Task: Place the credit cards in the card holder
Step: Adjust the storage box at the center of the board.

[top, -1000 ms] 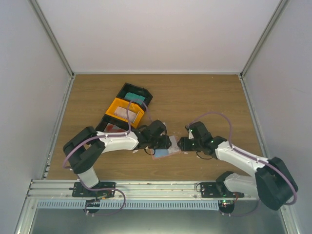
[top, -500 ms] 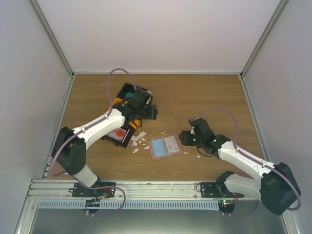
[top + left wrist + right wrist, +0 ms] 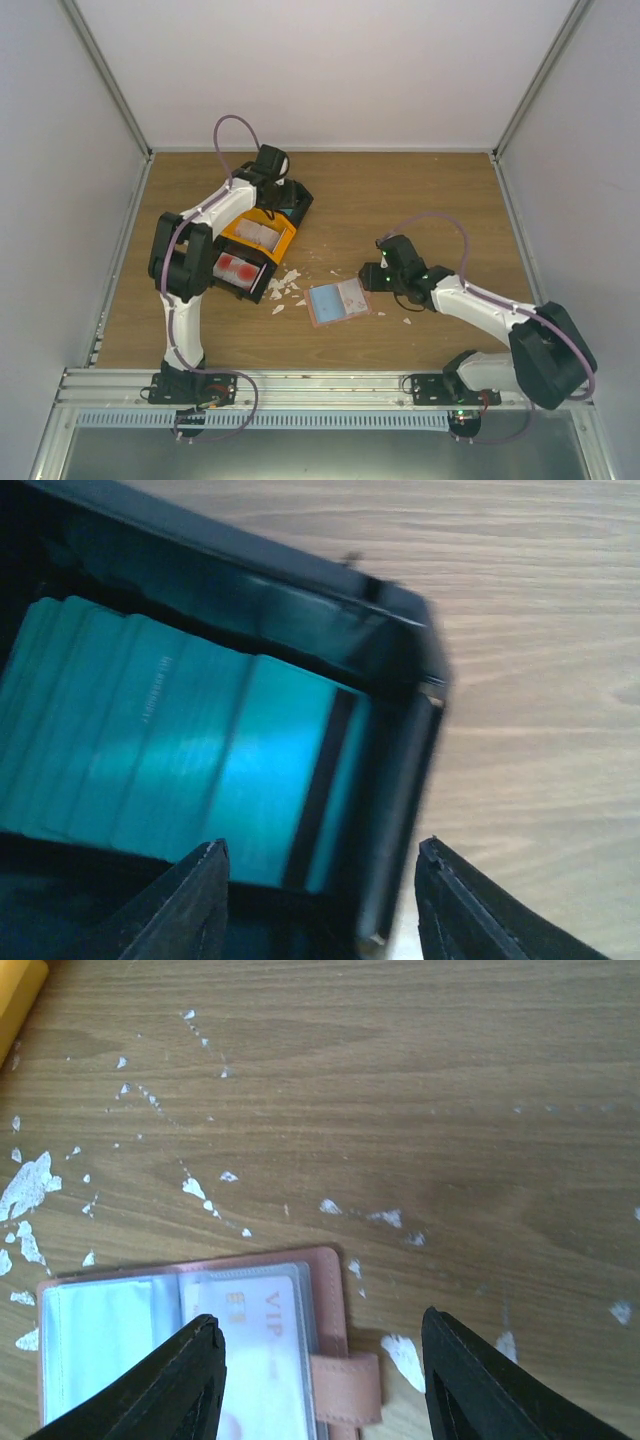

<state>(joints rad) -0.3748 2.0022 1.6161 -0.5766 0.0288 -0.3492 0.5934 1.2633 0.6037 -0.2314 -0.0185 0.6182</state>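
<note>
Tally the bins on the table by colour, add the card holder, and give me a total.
Black bins: 2
Orange bin: 1
Card holder: 1
Total: 4

Table (image 3: 420, 200): a brown wood-grain surface is seen, enclosed by pale walls (image 3: 320, 70) on the left, right and far sides.
Orange bin (image 3: 283, 245): set on the left half of the table, toward the far side.
Far black bin (image 3: 300, 207): placed just beyond the orange bin, and seen close up in the left wrist view as a glossy dark wall.
Near black bin (image 3: 262, 280): placed at the near-left side of the orange bin (the three are lined up diagonally).
White scraps (image 3: 288, 283): small irregular flakes are scattered just right of the near black bin, with a few more further right.
Metal rail (image 3: 330, 385): run along the near edge of the table.
</note>
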